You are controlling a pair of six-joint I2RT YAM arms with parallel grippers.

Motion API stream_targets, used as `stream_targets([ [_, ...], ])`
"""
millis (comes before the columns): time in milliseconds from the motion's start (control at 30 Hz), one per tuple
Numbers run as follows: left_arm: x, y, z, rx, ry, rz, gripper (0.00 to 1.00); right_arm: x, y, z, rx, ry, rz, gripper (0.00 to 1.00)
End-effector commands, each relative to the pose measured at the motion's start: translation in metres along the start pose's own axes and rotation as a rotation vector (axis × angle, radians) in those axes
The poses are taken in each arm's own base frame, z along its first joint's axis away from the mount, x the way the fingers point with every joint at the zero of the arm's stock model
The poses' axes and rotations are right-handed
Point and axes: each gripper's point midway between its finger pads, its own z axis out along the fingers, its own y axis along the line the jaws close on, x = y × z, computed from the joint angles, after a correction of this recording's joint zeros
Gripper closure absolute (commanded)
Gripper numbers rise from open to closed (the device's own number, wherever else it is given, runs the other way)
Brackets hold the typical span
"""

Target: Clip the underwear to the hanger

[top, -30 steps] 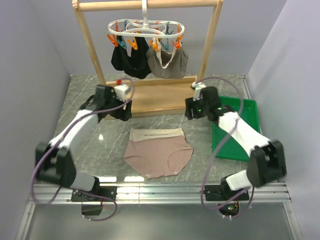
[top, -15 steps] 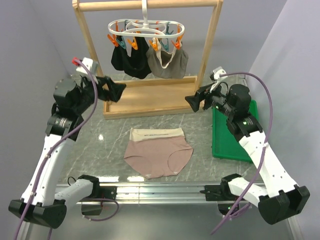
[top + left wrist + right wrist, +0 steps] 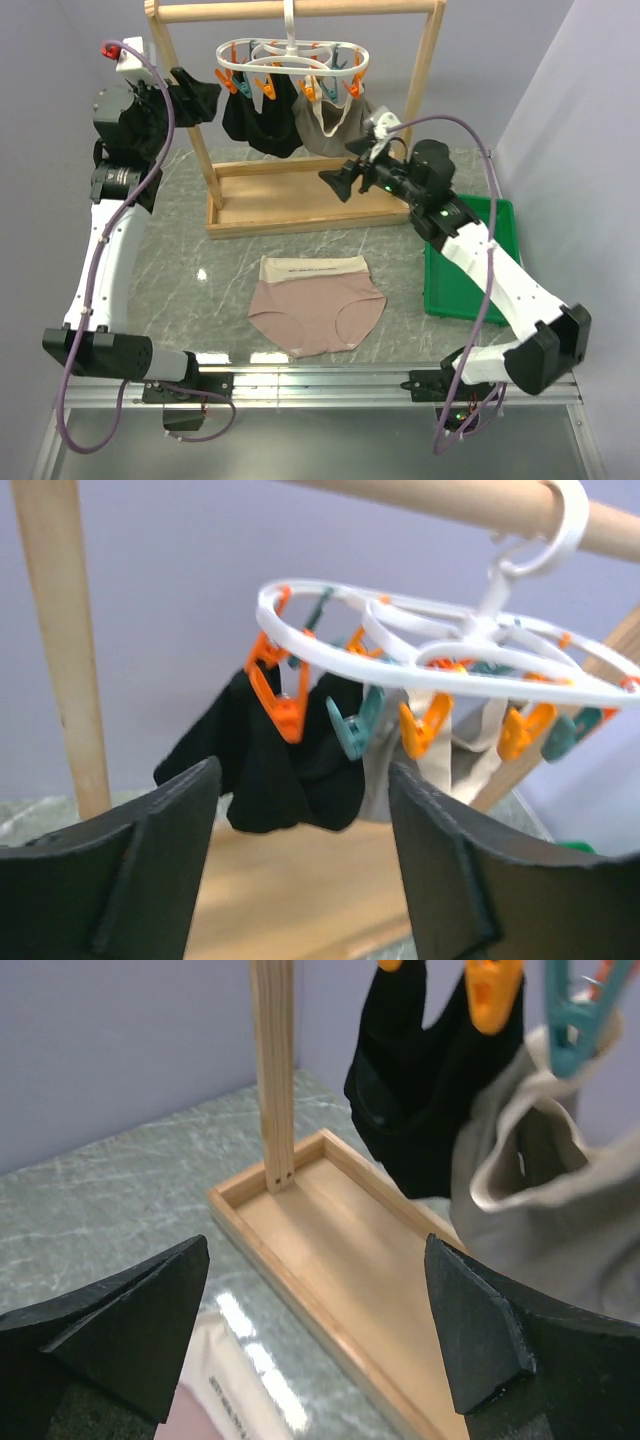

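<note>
The pink-beige underwear (image 3: 316, 305) lies flat on the marble table, cream waistband toward the rack; its waistband (image 3: 235, 1385) shows low in the right wrist view. The white oval hanger (image 3: 290, 62) with orange and teal pegs hangs by its hook from the rack's top bar, also seen as the hanger (image 3: 440, 640) in the left wrist view. My left gripper (image 3: 205, 92) is raised just left of the hanger, open and empty, left gripper (image 3: 302, 770). My right gripper (image 3: 335, 183) hovers over the rack's base below the hanging garments, open and empty, right gripper (image 3: 315, 1245).
A black garment (image 3: 258, 125) and a grey-taupe garment (image 3: 335, 125) hang clipped to the hanger's pegs. The wooden rack has two posts and a shallow base tray (image 3: 300, 200). A green tray (image 3: 470, 260) sits at the table's right.
Both arms have risen from beside the underwear. The left one went up to the rack's left post near the hanger, the right one swung in over the rack's base. Only the right jaws opened wider.
</note>
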Motion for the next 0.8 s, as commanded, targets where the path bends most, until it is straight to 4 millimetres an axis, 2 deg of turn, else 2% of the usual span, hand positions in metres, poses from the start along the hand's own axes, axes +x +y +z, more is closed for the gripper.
stream_targets([
  [0,-0.045,-0.015,0.004,0.066,-0.136,0.007,0.29,-0.047,0.004,0.025,0.002,-0.152,-0.084,0.06],
  [133,-0.038,-0.017,0.017,0.117,-0.119,-0.028,0.41,-0.054,0.006,0.053,0.038,-0.200,-0.106,0.11],
  [167,-0.032,-0.019,0.019,0.138,-0.105,-0.043,0.43,-0.047,0.000,0.064,0.072,-0.190,-0.093,0.12],
  [200,-0.030,-0.019,0.021,0.141,-0.099,-0.053,0.44,-0.055,0.004,0.069,0.075,-0.211,-0.091,0.14],
  [233,-0.027,-0.019,0.024,0.144,-0.090,-0.061,0.45,-0.057,-0.003,0.074,0.112,-0.217,-0.084,0.16],
  [267,-0.025,-0.020,0.026,0.156,-0.081,-0.062,0.46,-0.052,-0.003,0.083,0.113,-0.207,-0.075,0.17],
  [300,-0.021,-0.018,0.030,0.158,-0.072,-0.067,0.47,-0.061,-0.005,0.086,0.118,-0.227,-0.069,0.17],
  [333,-0.019,-0.018,0.031,0.162,-0.066,-0.073,0.47,-0.064,-0.004,0.089,0.117,-0.240,-0.058,0.17],
  [367,-0.016,-0.018,0.033,0.161,-0.059,-0.081,0.47,-0.060,-0.006,0.096,0.122,-0.234,-0.049,0.18],
  [433,-0.017,-0.019,0.036,0.177,-0.071,-0.084,0.48,-0.072,-0.005,0.100,0.119,-0.268,-0.050,0.21],
  [467,-0.018,-0.019,0.037,0.180,-0.075,-0.085,0.48,-0.067,-0.005,0.106,0.121,-0.261,-0.046,0.23],
  [500,-0.014,-0.019,0.041,0.184,-0.065,-0.087,0.48,-0.075,-0.005,0.108,0.122,-0.277,-0.047,0.25],
  [567,-0.012,-0.019,0.043,0.188,-0.057,-0.093,0.48,-0.072,-0.003,0.117,0.114,-0.280,-0.034,0.29],
  [600,-0.008,-0.017,0.046,0.187,-0.048,-0.096,0.48,-0.078,-0.003,0.119,0.116,-0.292,-0.035,0.32],
  [767,-0.006,-0.016,0.051,0.193,-0.045,-0.100,0.48,-0.081,0.004,0.133,0.105,-0.314,-0.049,0.34],
])
